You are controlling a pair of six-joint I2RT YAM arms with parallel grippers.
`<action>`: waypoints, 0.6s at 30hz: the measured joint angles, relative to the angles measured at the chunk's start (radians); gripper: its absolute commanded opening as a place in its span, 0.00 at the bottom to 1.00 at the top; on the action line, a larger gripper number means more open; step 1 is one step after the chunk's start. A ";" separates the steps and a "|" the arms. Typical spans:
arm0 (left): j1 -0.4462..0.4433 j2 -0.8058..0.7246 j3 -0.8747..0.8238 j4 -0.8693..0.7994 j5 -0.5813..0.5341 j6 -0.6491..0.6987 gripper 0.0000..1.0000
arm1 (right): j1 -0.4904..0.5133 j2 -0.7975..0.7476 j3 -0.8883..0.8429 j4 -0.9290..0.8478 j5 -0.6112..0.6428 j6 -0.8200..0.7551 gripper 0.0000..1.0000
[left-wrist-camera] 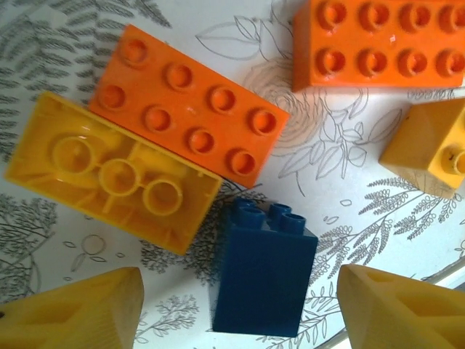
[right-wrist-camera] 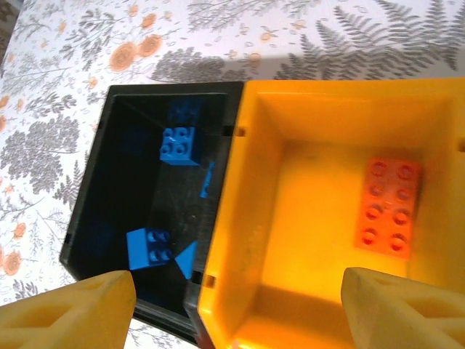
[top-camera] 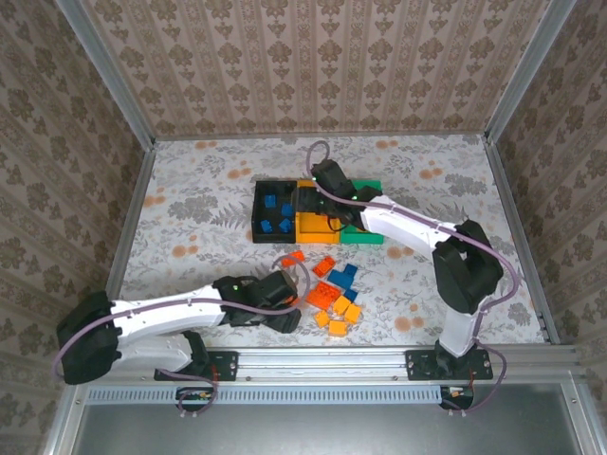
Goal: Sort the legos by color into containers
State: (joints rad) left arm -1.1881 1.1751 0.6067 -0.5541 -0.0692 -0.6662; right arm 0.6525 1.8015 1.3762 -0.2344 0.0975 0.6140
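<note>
Two grippers, both spread open. Left gripper (left-wrist-camera: 236, 314) brackets, without touching, a dark blue plastic brick (left-wrist-camera: 263, 273) among loose legos (top-camera: 335, 296) on the floral table (top-camera: 190, 199). Right gripper (right-wrist-camera: 236, 305) hovers empty over the black plastic bin (right-wrist-camera: 102, 189) holding blue bricks (right-wrist-camera: 179, 144) and the yellow-orange plastic bin (right-wrist-camera: 254, 218) holding one red-orange brick (right-wrist-camera: 387, 207).

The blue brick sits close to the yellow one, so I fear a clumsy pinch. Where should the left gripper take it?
Probably across the blue brick's two flat long sides, from above: it lies on its side between the left gripper's open fingers, those sides facing them. Take the near half, away from the yellow brick.
</note>
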 measured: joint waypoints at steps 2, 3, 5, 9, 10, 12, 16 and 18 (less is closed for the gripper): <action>-0.034 0.036 0.010 -0.003 -0.012 -0.003 0.61 | -0.005 -0.027 -0.035 0.011 0.001 0.006 0.77; -0.048 0.055 0.014 -0.005 -0.016 -0.006 0.59 | -0.006 -0.039 -0.049 0.016 0.000 0.010 0.77; -0.066 0.098 0.024 -0.008 -0.023 -0.010 0.56 | -0.008 -0.060 -0.072 0.030 0.000 0.014 0.77; -0.080 0.172 0.040 -0.013 -0.045 -0.014 0.47 | -0.011 -0.099 -0.113 0.050 0.000 0.018 0.77; -0.082 0.181 0.045 -0.016 -0.051 -0.014 0.44 | -0.013 -0.108 -0.121 0.055 0.000 0.018 0.77; -0.085 0.187 0.055 -0.021 -0.064 -0.013 0.39 | -0.014 -0.128 -0.138 0.058 0.001 0.018 0.77; -0.089 0.185 0.088 -0.039 -0.082 -0.010 0.33 | -0.015 -0.173 -0.181 0.067 0.003 0.018 0.77; -0.090 0.161 0.104 -0.051 -0.091 -0.010 0.33 | -0.018 -0.201 -0.209 0.071 0.004 0.018 0.77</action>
State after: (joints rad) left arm -1.2778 1.3361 0.7109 -0.6048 -0.1600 -0.6765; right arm 0.6346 1.6001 1.1671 -0.1635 0.1013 0.6323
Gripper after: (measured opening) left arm 0.341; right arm 0.766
